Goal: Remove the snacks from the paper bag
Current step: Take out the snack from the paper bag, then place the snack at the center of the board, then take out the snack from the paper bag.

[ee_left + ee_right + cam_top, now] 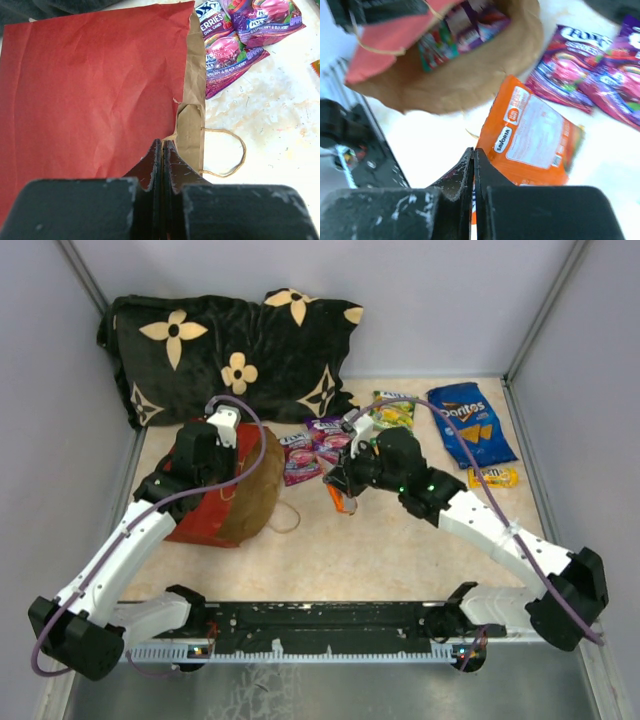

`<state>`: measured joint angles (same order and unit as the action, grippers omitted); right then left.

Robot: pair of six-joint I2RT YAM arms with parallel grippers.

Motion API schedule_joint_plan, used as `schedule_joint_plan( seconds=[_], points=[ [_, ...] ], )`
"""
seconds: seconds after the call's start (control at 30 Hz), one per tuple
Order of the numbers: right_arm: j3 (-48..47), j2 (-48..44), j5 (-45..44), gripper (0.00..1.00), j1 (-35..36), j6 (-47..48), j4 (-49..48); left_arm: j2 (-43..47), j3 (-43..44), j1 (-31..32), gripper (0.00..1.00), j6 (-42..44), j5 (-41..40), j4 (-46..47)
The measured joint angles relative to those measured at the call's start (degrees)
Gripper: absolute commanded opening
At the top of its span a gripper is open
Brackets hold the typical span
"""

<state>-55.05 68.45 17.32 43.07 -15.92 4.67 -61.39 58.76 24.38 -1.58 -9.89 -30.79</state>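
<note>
The red paper bag (205,510) lies on its side with its brown mouth facing right; it also shows in the left wrist view (90,90). My left gripper (228,478) (164,147) is shut on the bag's upper rim by the cord handle and holds the mouth up. Teal and purple packets (462,32) lie inside the bag (460,80). My right gripper (343,498) (473,152) is shut on a corner of an orange packet (535,132) just outside the mouth. Purple candy pouches (315,445) (235,35) (590,75) lie on the table.
A green packet (392,412), a blue Doritos bag (470,423) and a yellow M&M's packet (493,477) lie at the back right. A black flower-patterned pillow (230,355) fills the back left. Grey walls close in both sides.
</note>
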Motion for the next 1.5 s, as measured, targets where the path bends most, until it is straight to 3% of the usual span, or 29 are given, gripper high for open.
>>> schedule_joint_plan(
  seconds=[0.13,0.27,0.43,0.47,0.57,0.77,0.8,0.83,0.87,0.93,1.07,1.23,1.4,1.5],
  points=[
    [-7.1,0.3,-0.6,0.0,-1.2,9.7,17.3,0.0,-0.1,0.0,0.01,0.1,0.0,0.6],
    [-11.6,2.6,4.3,0.0,-1.2,16.2,28.2,0.1,-0.4,0.0,0.01,0.1,0.0,1.0],
    [-11.8,5.4,6.7,0.04,-1.3,21.3,36.2,0.7,-1.7,0.0,0.01,0.1,0.0,1.2],
    [-11.8,6.5,6.6,0.0,-1.5,21.6,36.7,0.8,-1.8,0.0,0.01,0.1,0.0,1.2],
    [-11.9,12.7,5.8,0.0,-4.0,22.3,35.8,0.8,-1.8,0.0,0.01,0.1,0.0,1.3],
    [-17.0,28.7,2.0,0.02,-10.3,19.6,27.3,0.8,-1.8,0.0,0.01,0.2,0.0,1.3],
    [-19.0,31.2,1.4,0.18,-10.5,19.1,26.0,0.8,-1.8,0.0,0.01,0.3,0.0,1.2],
    [-21.2,33.4,0.7,0.49,-10.6,18.5,24.8,0.9,-1.8,0.0,0.01,0.3,-0.1,1.2],
    [-23.1,35.1,0.2,0.66,-10.5,17.7,23.7,1.1,-1.7,0.0,0.01,0.3,-0.2,1.2],
    [-26.6,37.3,-1.2,0.83,-10.4,16.2,20.5,1.6,-1.6,0.0,0.01,0.3,-0.4,1.1],
    [-24.9,35.5,-3.2,0.84,-9.4,8.4,7.1,2.5,-0.7,0.0,0.01,0.1,-1.0,0.2],
    [-6.9,29.6,-2.8,0.76,-5.4,-17.2,-24.3,3.3,-0.4,0.0,0.0,0.0,-2.2,-2.1],
    [-6.3,41.0,-4.5,0.75,4.8,-39.6,-44.4,4.2,-0.3,0.0,0.0,-0.3,-3.3,-4.1],
    [-9.0,48.2,-6.6,0.75,9.8,-47.2,-48.1,4.4,-0.3,0.0,0.0,-0.7,-3.8,-5.6]
  ],
)
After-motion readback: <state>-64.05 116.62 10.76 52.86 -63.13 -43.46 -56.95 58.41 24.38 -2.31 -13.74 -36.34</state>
